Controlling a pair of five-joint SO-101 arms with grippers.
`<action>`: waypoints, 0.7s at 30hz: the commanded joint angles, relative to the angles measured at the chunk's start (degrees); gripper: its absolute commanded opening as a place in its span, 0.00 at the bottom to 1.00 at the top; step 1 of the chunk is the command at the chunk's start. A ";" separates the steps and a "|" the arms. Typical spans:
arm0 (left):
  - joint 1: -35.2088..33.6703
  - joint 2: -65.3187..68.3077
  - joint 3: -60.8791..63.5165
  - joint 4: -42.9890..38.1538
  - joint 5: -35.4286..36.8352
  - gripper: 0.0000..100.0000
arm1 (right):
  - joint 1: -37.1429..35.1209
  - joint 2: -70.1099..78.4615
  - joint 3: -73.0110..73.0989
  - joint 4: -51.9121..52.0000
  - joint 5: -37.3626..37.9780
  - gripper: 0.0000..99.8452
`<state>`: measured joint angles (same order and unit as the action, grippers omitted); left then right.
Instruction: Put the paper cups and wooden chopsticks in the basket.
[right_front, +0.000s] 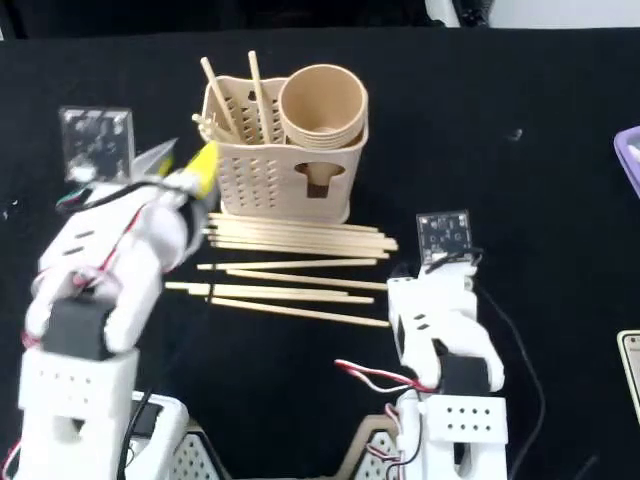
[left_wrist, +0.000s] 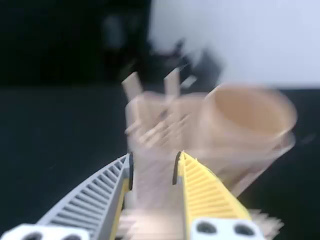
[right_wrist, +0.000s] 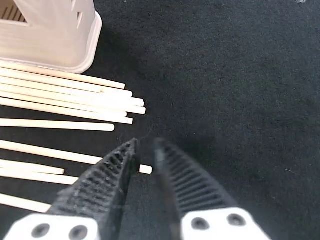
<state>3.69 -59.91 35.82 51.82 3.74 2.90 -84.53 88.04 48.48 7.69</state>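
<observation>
Black cloth-covered table (right_front: 540, 150). A beige perforated plastic basket (right_front: 270, 180) stands on it, straight ahead of the left gripper (left_wrist: 152, 167), framed between its grey and yellow fingers (left_wrist: 205, 190). Loose pale wooden chopsticks (right_front: 300, 265) lie flat on the cloth in a rough parallel stack, the farthest ones just beside the basket's base. One stick's end (right_wrist: 146, 169) sits right at the tips of the right gripper's (right_wrist: 145, 150) black fingers (right_wrist: 107, 172). A purple-edged object (right_front: 630, 155) sits at the table edge, well apart from both.
</observation>
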 joint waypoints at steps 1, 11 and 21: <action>-11.74 -3.25 2.24 11.52 -8.88 0.17 | 1.05 -0.75 -3.74 -0.44 1.41 0.18; -20.26 -1.93 31.60 2.90 -15.91 0.16 | -10.55 -0.22 -22.73 19.16 19.25 0.18; -20.79 -1.93 37.76 -1.93 -7.47 0.17 | -22.68 9.10 -19.38 17.85 22.33 0.18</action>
<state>-16.53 -61.85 73.63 50.68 -7.25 -17.67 -81.98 69.76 68.26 29.41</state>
